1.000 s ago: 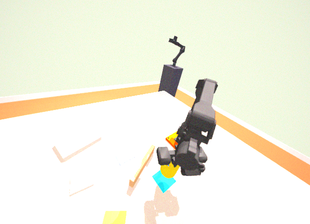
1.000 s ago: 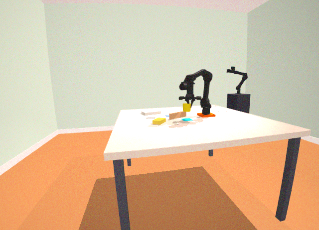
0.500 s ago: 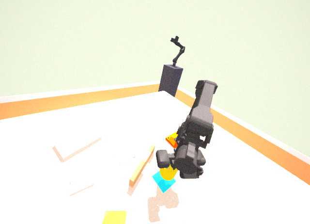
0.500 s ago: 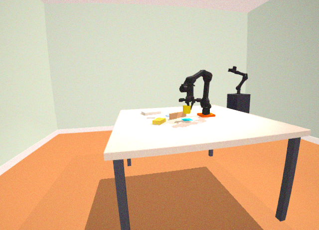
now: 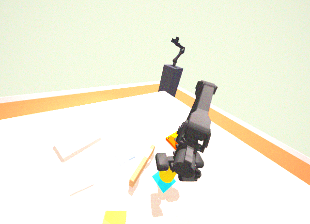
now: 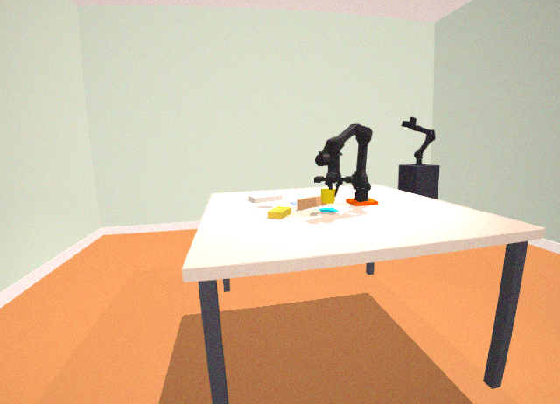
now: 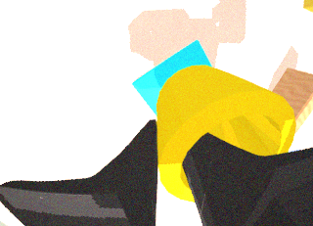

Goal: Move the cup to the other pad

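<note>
The yellow cup (image 5: 167, 176) (image 6: 327, 196) (image 7: 196, 91) is in my gripper (image 6: 334, 191) (image 7: 164, 124), which is shut on its wall, with one finger reaching inside. The cup looks to be off the table, close to the cyan pad (image 5: 163, 187) (image 6: 327, 210) (image 7: 148, 84) and covering part of it in the wrist view. I cannot tell how high it is, or whether it is directly over the pad. A washed-out pad with a bluish edge (image 5: 131, 158) (image 6: 294, 204) lies across the wooden barrier. The marbles cannot be made out; a finger hides part of the cup's inside.
The low wooden barrier (image 5: 138, 170) (image 6: 309, 204) (image 7: 295, 89) stands between the two pads. A yellow block (image 5: 115, 217) (image 6: 278, 212) lies near the barrier's end. My orange base plate (image 6: 361, 203) is behind the cup. A pale box (image 6: 265, 198) lies farther off. Another arm stands on a dark pedestal (image 5: 170, 78) (image 6: 418, 180).
</note>
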Available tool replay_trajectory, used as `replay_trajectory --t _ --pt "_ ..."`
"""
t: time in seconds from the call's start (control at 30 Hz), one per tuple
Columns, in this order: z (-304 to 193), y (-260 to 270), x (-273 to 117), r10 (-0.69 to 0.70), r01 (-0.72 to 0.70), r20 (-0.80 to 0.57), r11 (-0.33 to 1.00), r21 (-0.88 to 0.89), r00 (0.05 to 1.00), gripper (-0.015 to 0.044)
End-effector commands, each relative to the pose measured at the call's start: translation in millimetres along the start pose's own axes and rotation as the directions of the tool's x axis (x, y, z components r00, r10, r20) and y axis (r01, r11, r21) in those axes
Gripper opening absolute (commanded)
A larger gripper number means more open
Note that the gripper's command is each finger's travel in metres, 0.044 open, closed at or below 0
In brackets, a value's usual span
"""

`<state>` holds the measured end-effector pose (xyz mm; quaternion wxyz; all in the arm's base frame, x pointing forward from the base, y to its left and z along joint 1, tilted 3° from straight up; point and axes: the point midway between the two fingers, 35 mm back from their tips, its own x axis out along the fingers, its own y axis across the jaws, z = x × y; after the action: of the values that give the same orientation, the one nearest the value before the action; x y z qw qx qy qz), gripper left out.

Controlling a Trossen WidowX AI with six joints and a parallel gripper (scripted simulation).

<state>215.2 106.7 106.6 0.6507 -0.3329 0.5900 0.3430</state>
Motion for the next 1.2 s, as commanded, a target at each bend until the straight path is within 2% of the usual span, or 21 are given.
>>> replay_trajectory --t 0.0,0.73,1.17 --pt "-1.3 0.1 6.7 -0.003 0.003 -0.006 1.0 0.006 1.0 0.0" --pt "-2.7 1.9 32.3 -0.003 0.003 -0.007 1.0 0.006 1.0 0.0" --pt "-1.3 2.0 30.0 0.001 -0.001 -0.001 1.0 0.0 1.0 0.0"
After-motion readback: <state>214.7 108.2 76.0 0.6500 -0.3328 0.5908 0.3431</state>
